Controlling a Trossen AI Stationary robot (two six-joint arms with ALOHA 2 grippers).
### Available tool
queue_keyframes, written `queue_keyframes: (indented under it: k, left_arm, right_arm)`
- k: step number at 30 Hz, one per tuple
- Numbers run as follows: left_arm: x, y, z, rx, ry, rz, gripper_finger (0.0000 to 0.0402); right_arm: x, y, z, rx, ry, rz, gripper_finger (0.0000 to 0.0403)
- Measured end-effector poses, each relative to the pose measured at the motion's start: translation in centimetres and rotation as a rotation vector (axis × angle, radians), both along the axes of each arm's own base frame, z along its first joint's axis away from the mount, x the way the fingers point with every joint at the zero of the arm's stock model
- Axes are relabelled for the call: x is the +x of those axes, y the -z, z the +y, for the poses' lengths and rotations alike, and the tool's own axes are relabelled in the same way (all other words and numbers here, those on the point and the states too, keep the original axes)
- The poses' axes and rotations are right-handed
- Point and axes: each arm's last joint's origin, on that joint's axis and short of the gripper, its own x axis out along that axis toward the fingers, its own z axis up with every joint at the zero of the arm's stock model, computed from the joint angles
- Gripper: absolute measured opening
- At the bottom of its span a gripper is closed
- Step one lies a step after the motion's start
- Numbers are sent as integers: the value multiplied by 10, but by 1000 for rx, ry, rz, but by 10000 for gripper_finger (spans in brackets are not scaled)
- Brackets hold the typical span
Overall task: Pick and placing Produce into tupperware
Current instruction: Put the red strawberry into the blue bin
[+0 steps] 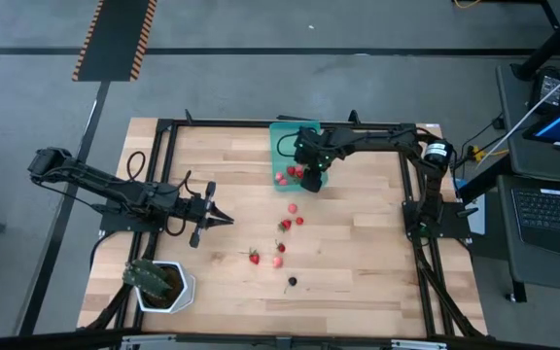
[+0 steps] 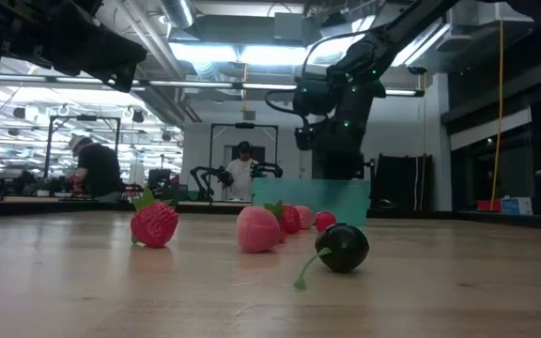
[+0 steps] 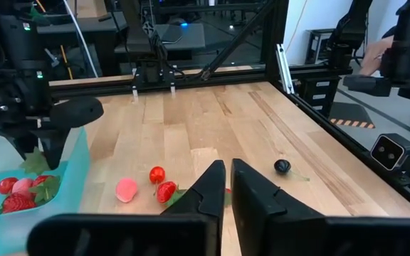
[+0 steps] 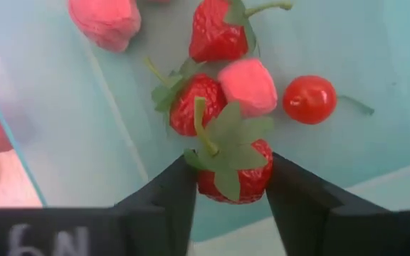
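Note:
The teal tupperware stands at the far middle of the table, with several red and pink fruits lying on its floor. My right gripper is over its near right corner, opening around a red strawberry with a green top. Several more fruits and a dark berry lie on the wood nearer the front; they also show in the low view. My left gripper is shut and empty, well above the table left of the loose fruits. My right gripper has the strawberry between its two fingers, coming from above and pointing down. The strawberry's green top faces up toward the wrist. It sits above the tupperware's floor; whether it touches the floor, I cannot tell.
A white pot with a green plant stands at the near left corner. Black frame rails run along the table's edges. Bare wood lies between the loose fruits and the right edge. People show in the room behind in the low view.

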Motion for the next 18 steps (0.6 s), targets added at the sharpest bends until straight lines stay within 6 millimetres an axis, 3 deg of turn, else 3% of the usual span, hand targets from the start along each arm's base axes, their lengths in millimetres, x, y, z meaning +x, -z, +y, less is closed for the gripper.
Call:
queue_keyframes:
  k: [6,18]
  left_arm:
    - [0,0,0,0,0,0,5]
    - [0,0,0,1,-2,-1,17]
  right_arm:
    - [1,0,0,6,29,-7,249]
    - [1,-1,0,17,70,-18,242]
